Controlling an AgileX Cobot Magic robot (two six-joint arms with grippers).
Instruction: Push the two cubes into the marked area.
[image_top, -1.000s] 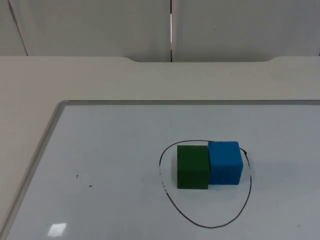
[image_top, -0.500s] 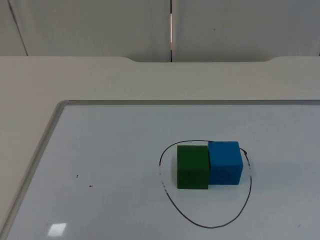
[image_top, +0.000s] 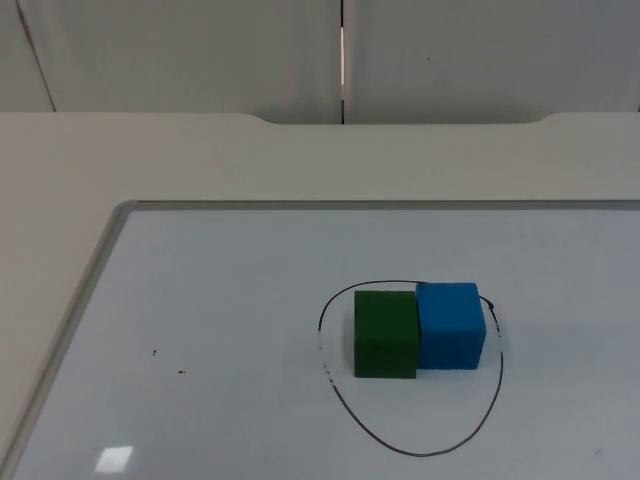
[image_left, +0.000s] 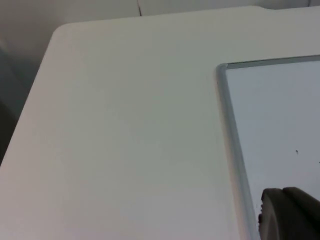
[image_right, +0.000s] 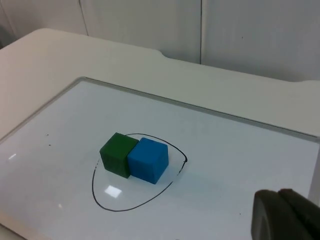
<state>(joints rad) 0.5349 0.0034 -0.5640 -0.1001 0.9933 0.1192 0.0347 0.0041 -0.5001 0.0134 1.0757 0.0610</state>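
White board is seen at lower centre; two cubes, one green cube touching one blue cube, sit inside one drawn loop. Whether the grippers are spread or pressed together cannot be told.

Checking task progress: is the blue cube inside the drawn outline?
Inside, barely: the blue cube sits against the outline at its far right edge, touching the green cube.

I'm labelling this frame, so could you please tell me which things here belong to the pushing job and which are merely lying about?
Belonging to the job:
- green cube
- blue cube, touching the green one
- marked area, a drawn black loop around both cubes

Merely there:
- whiteboard bearing the loop
- white table
- grey partition wall
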